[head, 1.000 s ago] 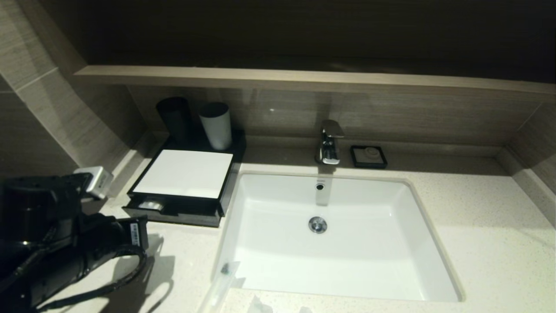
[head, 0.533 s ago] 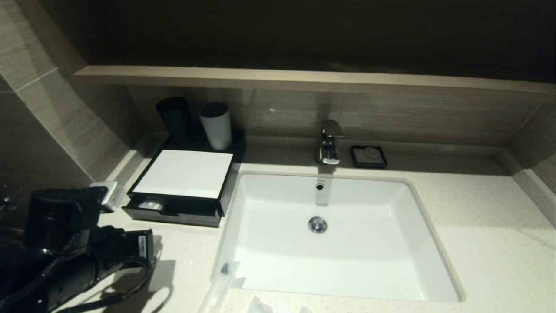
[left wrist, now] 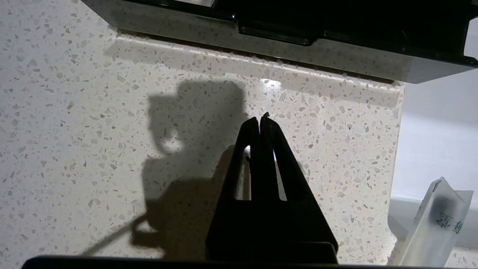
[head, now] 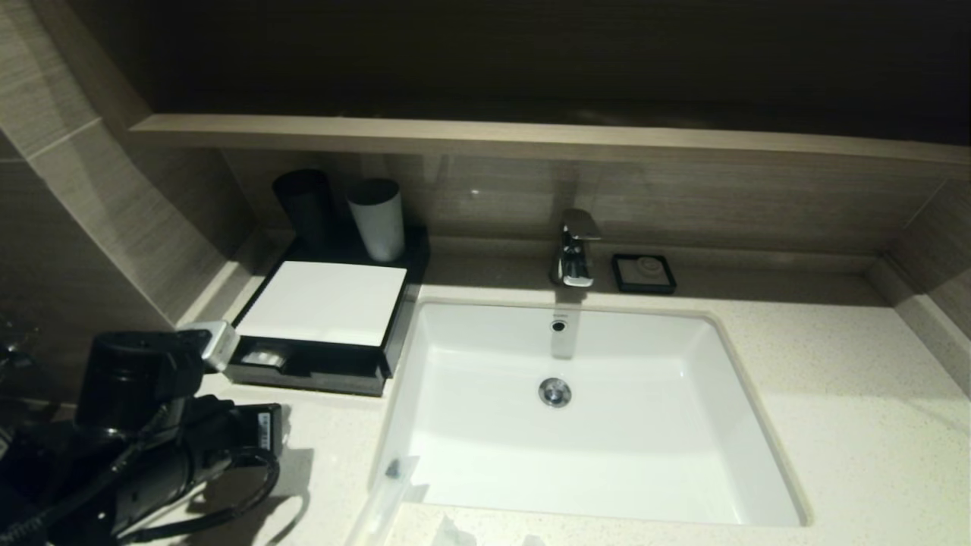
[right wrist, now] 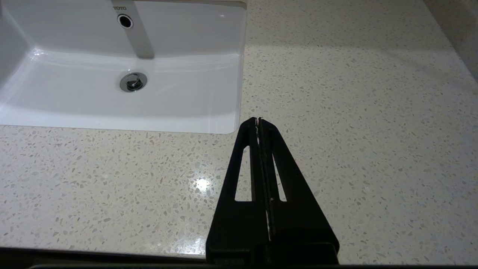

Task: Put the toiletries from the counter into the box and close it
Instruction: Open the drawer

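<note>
box (head: pixel 318 303): drawer ajar, one packet inside; long packet (head: pixel 387 485) and others on counter (head: pixel 834 379) unpacked; left gripper (left wrist: pixel 261 119) pressed together, empty, near drawer; right gripper (right wrist: pixel 258 120) pressed together, idle.

"TOTO" – brand mark printed on the rear wall of the white sink basin (right wrist: pixel 123 74), right by the overflow hole; clear in right wrist view, too small to read in head view. Slim wrapped packet (left wrist: pixel 435 224) at the basin's edge, left wrist view – dark printed characters on the wrapper, look Chinese, can't make them out. White sticker on the left arm (head: pixel 263 429) in head view has print, illegible. No other text seen.
</note>
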### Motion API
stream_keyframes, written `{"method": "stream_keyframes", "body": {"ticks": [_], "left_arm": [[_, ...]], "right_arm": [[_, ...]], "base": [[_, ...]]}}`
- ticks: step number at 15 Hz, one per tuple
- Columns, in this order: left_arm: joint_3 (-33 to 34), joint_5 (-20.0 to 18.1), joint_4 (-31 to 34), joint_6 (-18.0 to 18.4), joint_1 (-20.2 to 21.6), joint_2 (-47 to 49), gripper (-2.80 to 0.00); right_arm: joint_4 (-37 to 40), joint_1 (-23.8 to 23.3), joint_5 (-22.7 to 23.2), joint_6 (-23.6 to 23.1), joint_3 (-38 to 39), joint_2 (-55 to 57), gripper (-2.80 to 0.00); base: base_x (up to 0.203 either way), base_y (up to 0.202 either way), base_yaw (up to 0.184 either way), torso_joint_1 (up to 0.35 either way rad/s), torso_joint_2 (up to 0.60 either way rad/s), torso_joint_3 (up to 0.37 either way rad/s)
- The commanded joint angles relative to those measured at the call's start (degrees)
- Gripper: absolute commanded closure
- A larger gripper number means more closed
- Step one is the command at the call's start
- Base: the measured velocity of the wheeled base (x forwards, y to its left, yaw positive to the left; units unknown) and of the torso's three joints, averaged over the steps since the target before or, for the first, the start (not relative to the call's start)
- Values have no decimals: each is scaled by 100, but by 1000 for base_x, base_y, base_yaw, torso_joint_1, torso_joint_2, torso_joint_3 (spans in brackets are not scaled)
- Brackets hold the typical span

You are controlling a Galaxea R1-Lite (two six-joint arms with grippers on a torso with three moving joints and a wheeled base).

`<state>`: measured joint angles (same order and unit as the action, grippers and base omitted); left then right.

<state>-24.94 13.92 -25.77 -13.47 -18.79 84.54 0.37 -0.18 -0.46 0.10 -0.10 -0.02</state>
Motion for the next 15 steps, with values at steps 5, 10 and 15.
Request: {"method": "stream_keyframes", "body": {"ticks": [5,10,15], "left_arm": [[26,14,-914,-32,-6,443,0],[86,5,-1079,-15,-3,429,0],[95,-3,-1106,-24,-2,449,0]], "right_arm": [[7,1,2,-1,1,-6,0],[-1,1,2,-1,1,-4,0],[7,1,2,-1,1,-6,0]], "base": [[0,0,0,0,0,0],[0,0,0,0,0,0],[0,0,0,0,0,0]]}}
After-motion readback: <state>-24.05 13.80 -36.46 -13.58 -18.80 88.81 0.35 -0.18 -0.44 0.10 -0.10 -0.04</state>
